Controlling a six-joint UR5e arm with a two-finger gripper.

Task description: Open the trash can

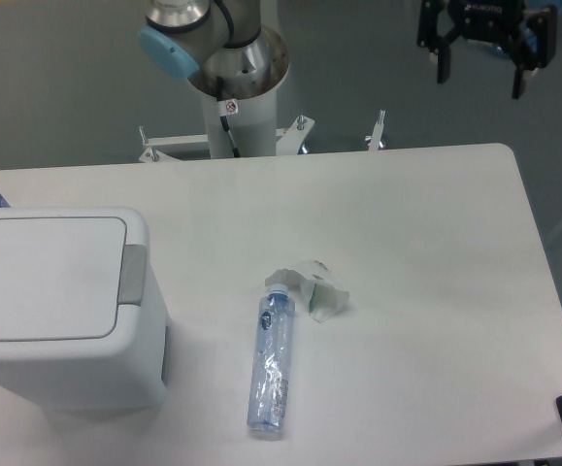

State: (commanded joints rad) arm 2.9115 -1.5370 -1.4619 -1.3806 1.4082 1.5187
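Up top, arm base (234, 73) stands behind the table (426, 252); end effector (479, 73) hangs high at far right, off the table's back edge, fingers spread apart, gripping nothing. Trash can (52, 301) sits front-left, lid flat and closed (grey tab faces right). Clear bottle (271, 364) lies mid-table beside crumpled wrapper (314, 288), both well apart from the end effector.
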